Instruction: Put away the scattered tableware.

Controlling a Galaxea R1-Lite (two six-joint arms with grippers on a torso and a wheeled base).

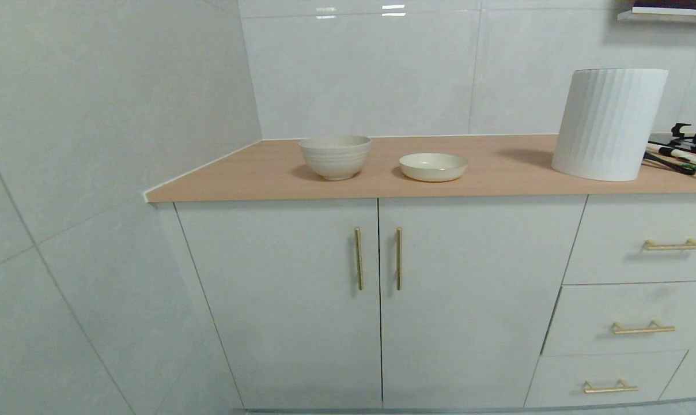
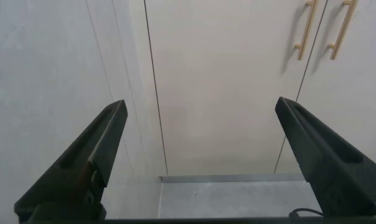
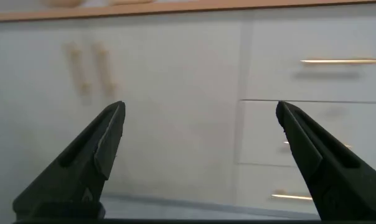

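L gripper [image 2: 200, 109]: spread wide, empty, low, facing the cabinet doors [image 1: 279, 300]. Bowl [image 1: 335, 155]: on countertop [image 1: 515, 164], left-centre, upright, mouth up; round, so no long axis (symmetry axis vertical). Dish [image 1: 433, 166]: just right of the Bowl, apart from it, nearer front edge, flat, mouth up, likewise no long axis. White ribbed container [image 1: 610, 124] and utensils [image 1: 679, 157]: far right, well apart from both. R gripper [image 3: 200, 109]: also spread wide, nothing held, low by doors and drawers [image 1: 642, 242]. Risks, prob.: shallow rim pinch on Dish → slip, or shove off front edge if pushed from behind; Bowl wall looks slick, could tip w/ one-sided grip. Doors shut, so no storage open yet; picking up before opening = stuck w/ full gripper.
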